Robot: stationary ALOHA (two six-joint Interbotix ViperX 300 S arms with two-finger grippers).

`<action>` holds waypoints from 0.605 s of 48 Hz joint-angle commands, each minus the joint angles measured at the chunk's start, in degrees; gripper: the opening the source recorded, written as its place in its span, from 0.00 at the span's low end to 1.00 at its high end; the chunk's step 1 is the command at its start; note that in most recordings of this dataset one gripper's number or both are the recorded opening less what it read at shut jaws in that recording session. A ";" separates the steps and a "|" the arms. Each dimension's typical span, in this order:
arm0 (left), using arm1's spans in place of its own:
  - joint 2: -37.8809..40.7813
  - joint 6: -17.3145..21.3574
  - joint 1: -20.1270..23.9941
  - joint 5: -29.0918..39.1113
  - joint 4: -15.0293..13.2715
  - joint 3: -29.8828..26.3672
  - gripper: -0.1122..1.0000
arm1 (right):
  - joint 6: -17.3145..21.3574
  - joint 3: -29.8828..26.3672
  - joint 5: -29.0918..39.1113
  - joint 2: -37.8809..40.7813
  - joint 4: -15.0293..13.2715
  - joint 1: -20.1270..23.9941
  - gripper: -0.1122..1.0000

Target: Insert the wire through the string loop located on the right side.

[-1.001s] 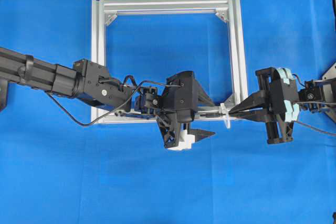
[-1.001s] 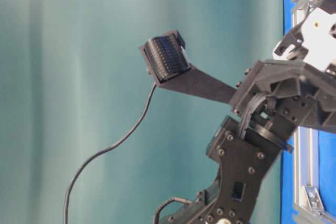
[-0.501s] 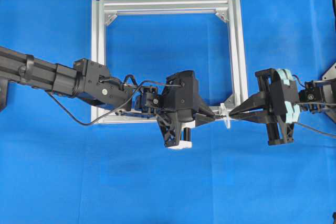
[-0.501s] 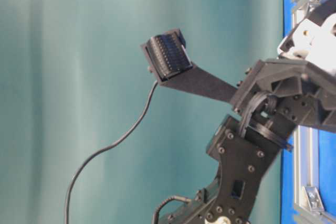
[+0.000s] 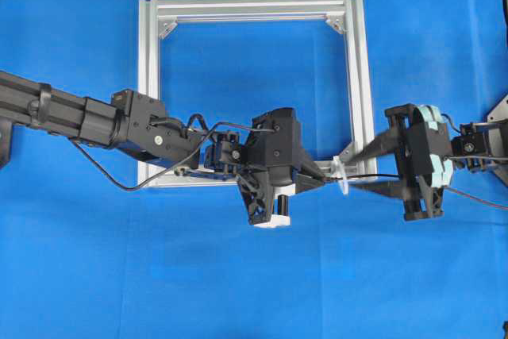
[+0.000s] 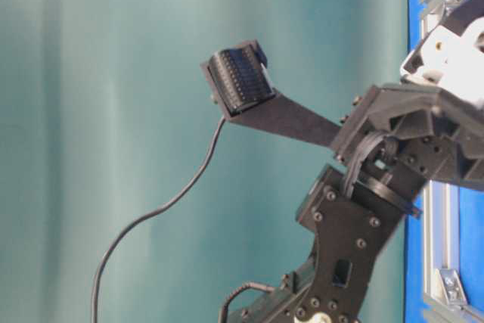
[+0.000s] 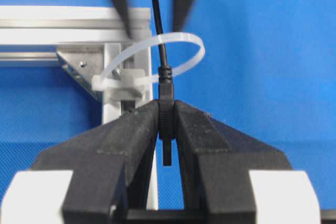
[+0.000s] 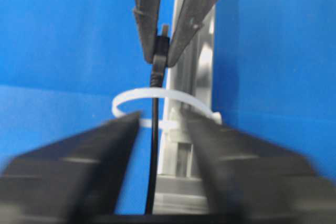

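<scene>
**Wire threaded through the loop, handover under way**

At the silver aluminium frame's (image 5: 254, 7) lower right corner, the thin black wire (image 7: 156, 19) already runs through the whitish string loop (image 7: 173, 51). The left gripper (image 7: 165, 124) clamps its plug; the right gripper (image 8: 157, 140) stands parted around the wire, gripping nothing. Pulling through remains.

A thin black wire (image 7: 157, 35) ending in a small cylindrical plug (image 7: 166, 116) is seen passed through a whitish translucent string loop (image 7: 181, 56). The plug is pinched between the closed fingers of the left gripper (image 7: 166, 129), just on the near side of the loop. Beyond the loop, the wire runs on between the spread fingers of the right gripper (image 8: 157, 129), untouched by them. The loop stands upright, fastened at the corner of a silver frame (image 7: 63, 24).
</scene>
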 commanded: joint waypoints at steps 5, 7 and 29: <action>-1.14 -0.09 -0.18 -0.26 0.18 -1.05 0.18 | -0.09 -0.88 -0.26 -0.35 0.26 -0.09 0.78; -1.14 -0.09 -0.18 -0.26 0.09 -1.05 0.18 | -0.18 -0.97 -0.26 -0.35 0.35 -0.09 0.88; -7.12 0.44 0.09 -0.26 0.18 5.63 0.18 | -0.18 -0.97 0.35 -0.35 0.26 -0.09 0.96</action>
